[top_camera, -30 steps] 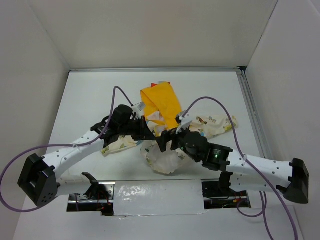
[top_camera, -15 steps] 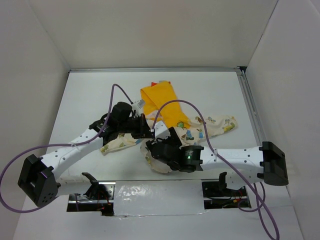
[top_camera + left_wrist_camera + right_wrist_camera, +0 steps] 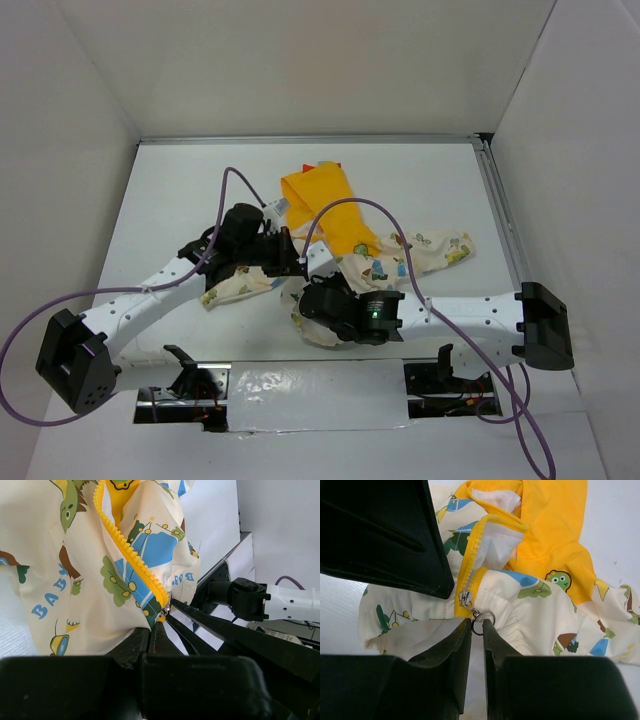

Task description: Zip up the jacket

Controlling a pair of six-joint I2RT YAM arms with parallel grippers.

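on the table [image 3: 180, 190], centre, crumpled jacket [image 3: 425, 250]; left gripper [image 3: 156, 626] pinches fabric at the zipper [image 3: 132, 560] base; right gripper [image 3: 477, 630] nearly shut around the pull ring [image 3: 483, 622], grip uncertain; thin ring may slip free under tension.

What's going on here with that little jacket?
Two robot arms are zipping up a child's jacket on the table. The left gripper clamps the fabric at the bottom end of the yellow zipper; the right gripper pinches the slider's pull ring. The zipper is not yet closed.
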